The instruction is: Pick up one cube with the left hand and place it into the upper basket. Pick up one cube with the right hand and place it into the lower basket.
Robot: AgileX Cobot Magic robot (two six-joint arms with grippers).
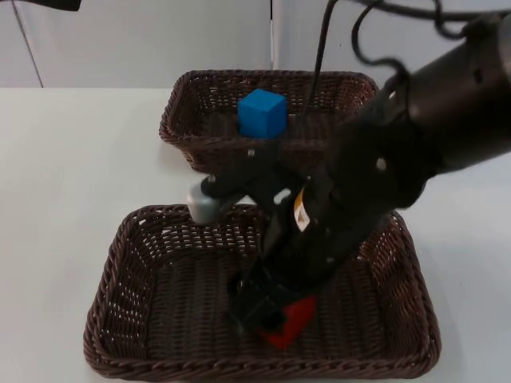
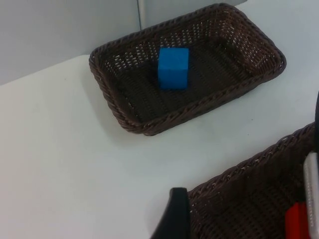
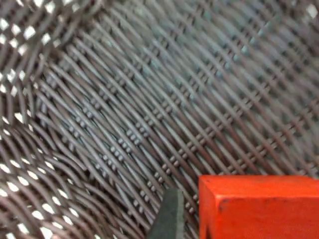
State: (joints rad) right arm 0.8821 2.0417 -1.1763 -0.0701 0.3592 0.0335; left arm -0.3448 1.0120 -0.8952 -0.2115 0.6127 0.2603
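A blue cube [image 1: 262, 113] [image 2: 173, 67] lies inside the upper basket [image 1: 185, 120] [image 2: 119, 114]. In the lower basket [image 1: 120, 319] [image 2: 239, 194] a red cube [image 1: 291, 325] [image 2: 297, 222] [image 3: 259, 206] rests on the wicker floor near the front wall. My right gripper [image 1: 263, 307] reaches down into this basket right at the red cube. It stands open: a narrow strip of wicker shows between its fingertip [image 3: 169, 216] and the cube's side. My left gripper [image 2: 172, 219] waits high above the bare table, left of both baskets, holding nothing.
The two brown wicker baskets stand close together, with only a thin strip of white table [image 1: 72, 159] between them. The right arm [image 1: 415, 136] crosses over the lower basket's back right rim. A grey partition wall [image 1: 144, 40] closes the far side.
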